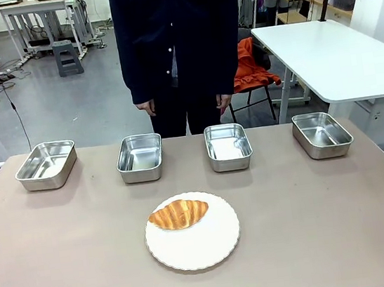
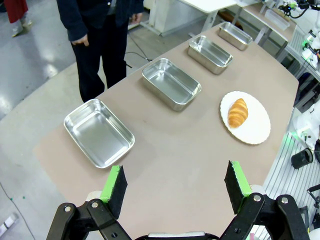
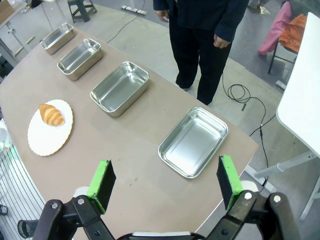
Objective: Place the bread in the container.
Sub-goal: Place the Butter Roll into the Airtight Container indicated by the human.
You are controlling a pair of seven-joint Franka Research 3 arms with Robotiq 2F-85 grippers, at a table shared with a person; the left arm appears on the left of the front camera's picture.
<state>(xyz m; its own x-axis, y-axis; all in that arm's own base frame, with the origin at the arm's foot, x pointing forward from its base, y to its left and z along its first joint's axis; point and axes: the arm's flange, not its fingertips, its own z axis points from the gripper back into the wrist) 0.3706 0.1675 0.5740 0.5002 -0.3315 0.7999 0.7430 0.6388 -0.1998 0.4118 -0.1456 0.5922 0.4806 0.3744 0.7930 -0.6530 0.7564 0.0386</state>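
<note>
Opening state of the task. The bread [image 1: 179,214], a golden croissant, lies on the white plate [image 1: 199,249], on the plate's far-left part, untouched by any gripper or hand. Beyond the plate four steel pans stand in a row, all empty: the far-left pan [image 1: 46,165], the inner-left pan [image 1: 140,157], the inner-right pan [image 1: 228,146] and the far-right pan [image 1: 322,134]. The two inner pans are nearest the plate. Which pan serves as the container cannot be told. Beyond the pans, across the table [image 1: 66,266] from the plate, a person stands with one hand [image 1: 146,108] and the other hand [image 1: 223,102] hanging at the sides. The left gripper [image 2: 175,182] and the right gripper [image 3: 165,181] hover high above the table, well apart from the plate, each with fingers spread wide and nothing between them. Judged progress: nothing done; approaching, grasping, carrying and releasing the bread all remain.
</note>
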